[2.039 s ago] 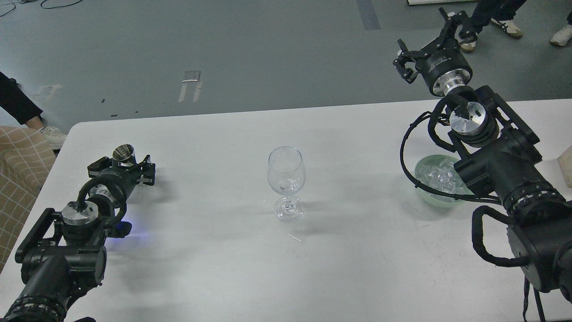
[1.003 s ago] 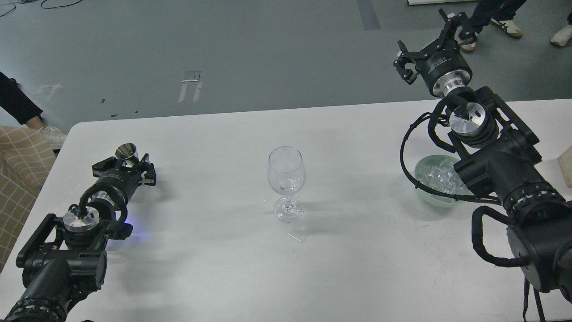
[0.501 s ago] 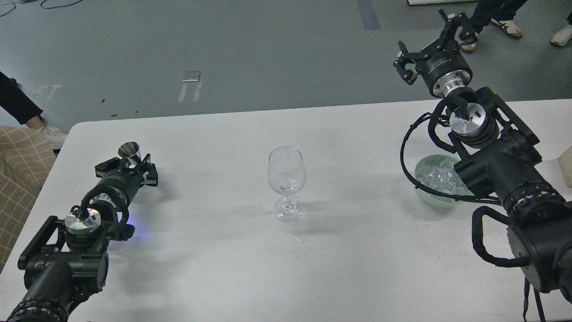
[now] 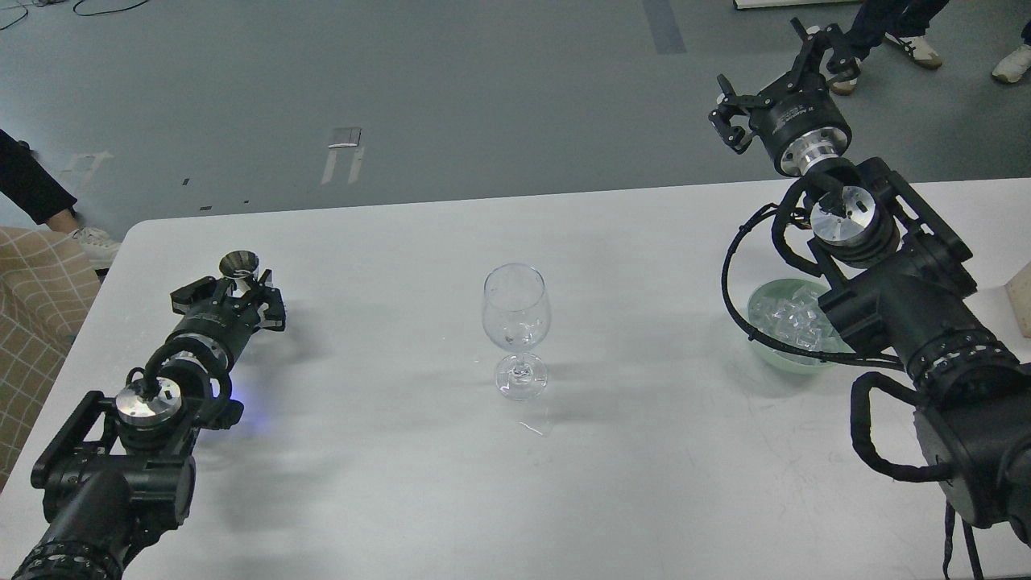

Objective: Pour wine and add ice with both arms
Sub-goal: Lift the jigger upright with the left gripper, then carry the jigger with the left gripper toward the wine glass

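A clear wine glass [image 4: 516, 322] stands upright in the middle of the white table [image 4: 644, 451]. Glassy glints lie low in its bowl; I cannot tell ice from wine there. My left gripper [image 4: 233, 296] is low over the table's left side, shut on a small metal cup [image 4: 239, 263] that stands up between its fingers. My right gripper [image 4: 778, 80] is raised high beyond the table's far right edge, open and empty. A pale green bowl [image 4: 761, 345] holding several ice cubes [image 4: 793, 316] sits at the right, partly hidden by my right arm.
A tan object [image 4: 1021, 298] sits at the right table edge. A checked cloth [image 4: 36, 306] and a person's leg are off the table's left side. People's shoes [image 4: 918, 50] are on the floor behind the right gripper.
My left gripper has moved a little forward and to the right with the metal cup in it. The right arm, glass and bowl have not moved.
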